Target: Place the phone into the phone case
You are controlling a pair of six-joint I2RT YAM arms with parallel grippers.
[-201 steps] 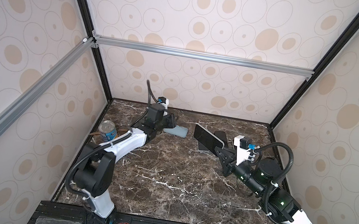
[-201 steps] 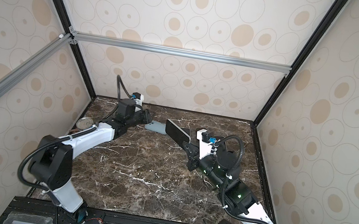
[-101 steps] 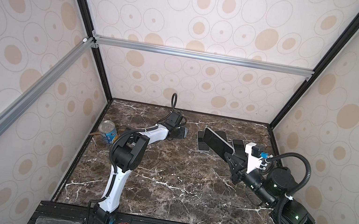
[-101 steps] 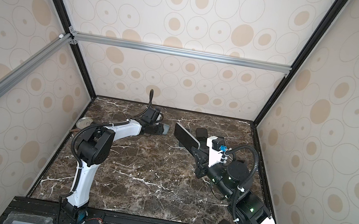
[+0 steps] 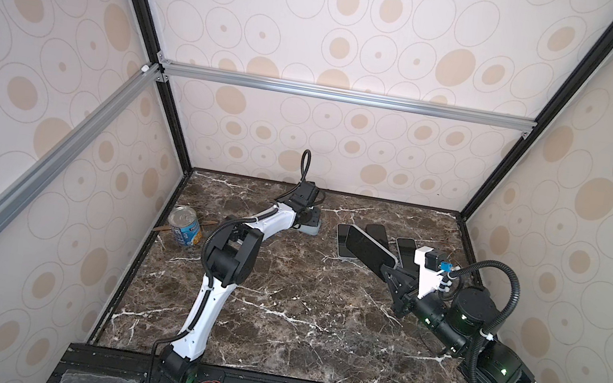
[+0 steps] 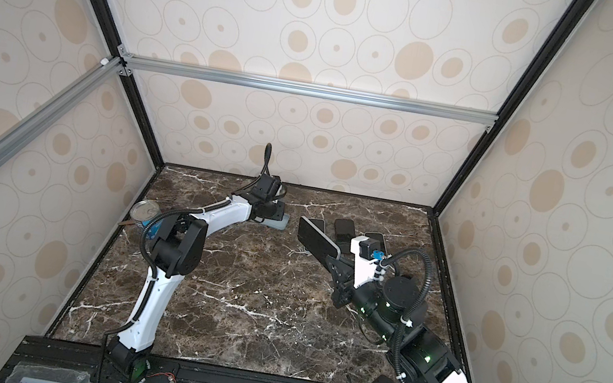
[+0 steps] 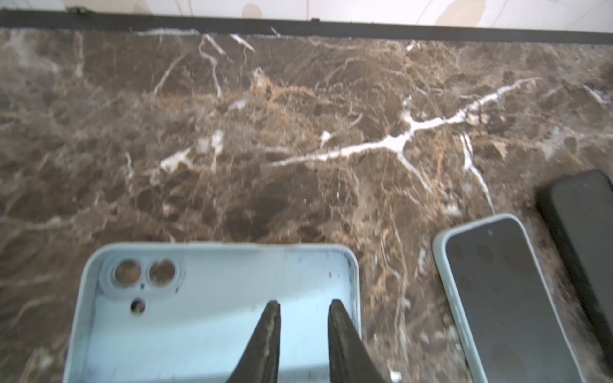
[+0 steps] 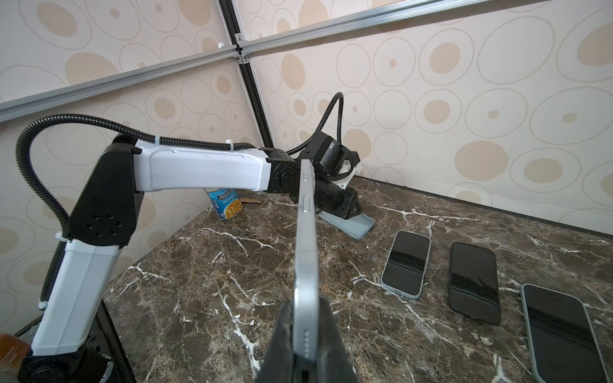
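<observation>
The phone case (image 7: 199,315) is light blue and lies open side up near the back wall, seen in both top views (image 5: 313,228) (image 6: 277,222). My left gripper (image 7: 303,303) is open by a narrow gap, its tips a little above the case near one end, with nothing between them. The phone (image 8: 306,248) has a pale blue frame and a dark screen (image 5: 369,249). My right gripper (image 8: 306,301) is shut on its lower end and holds it on edge above the table, to the right of the case.
Three other phones lie face up on the marble at the back right (image 8: 406,262) (image 8: 474,282) (image 8: 560,335). A soup can (image 5: 185,225) stands at the left edge beside the left arm's elbow. The back wall is close behind the case.
My left arm's elbow has come down and swung right while its gripper came down and across to the case and its jaws narrowed. My right gripper has carried the phone a little to the right.
</observation>
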